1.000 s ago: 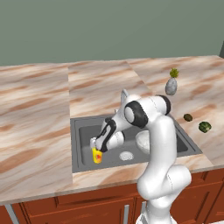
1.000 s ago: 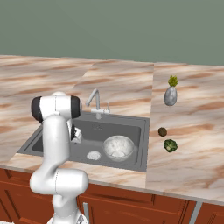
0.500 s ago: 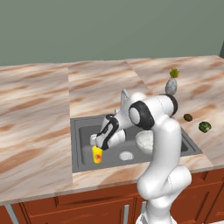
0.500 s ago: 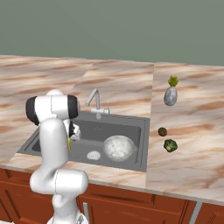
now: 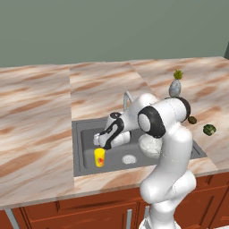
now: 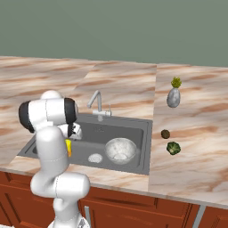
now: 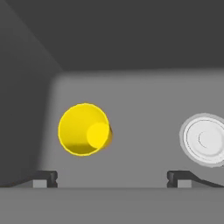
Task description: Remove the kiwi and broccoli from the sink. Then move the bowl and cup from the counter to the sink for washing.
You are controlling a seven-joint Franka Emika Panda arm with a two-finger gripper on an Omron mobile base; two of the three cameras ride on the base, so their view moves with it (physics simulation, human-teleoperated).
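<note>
Gripper (image 5: 103, 144) hangs over the left part of the sink (image 5: 85, 127), jaws spread wide, nothing between them; 2 small dark fingertips (image 7: 46, 177) show far apart in the hand view. Directly below and just ahead of the hand: the cup (image 7: 83, 129), bright yellow, round smooth rim, upright on the basin floor, clear of both tips; a red-orange mark shows on its side from the left base view. Basin floor flat, matte dark grey, walls steep and straight; bare floor lies between cup and round pale drain (image 7: 204, 139), which sits off to the hand's other side. Past the drain, the bowl (image 6: 120, 149), whitish-grey, shallow, round, rests in the sink's right part. Silver tap (image 6: 97, 105) rises at the back rim. Well beyond the sink's right edge, on the veined pinkish-tan marble counter (image 6: 196, 133): kiwi (image 6: 165, 134), small brown oval, and broccoli (image 6: 173, 148), dark bumpy green, near each other. Farther back, a grey egg-shaped vase (image 6: 173, 97).
</note>
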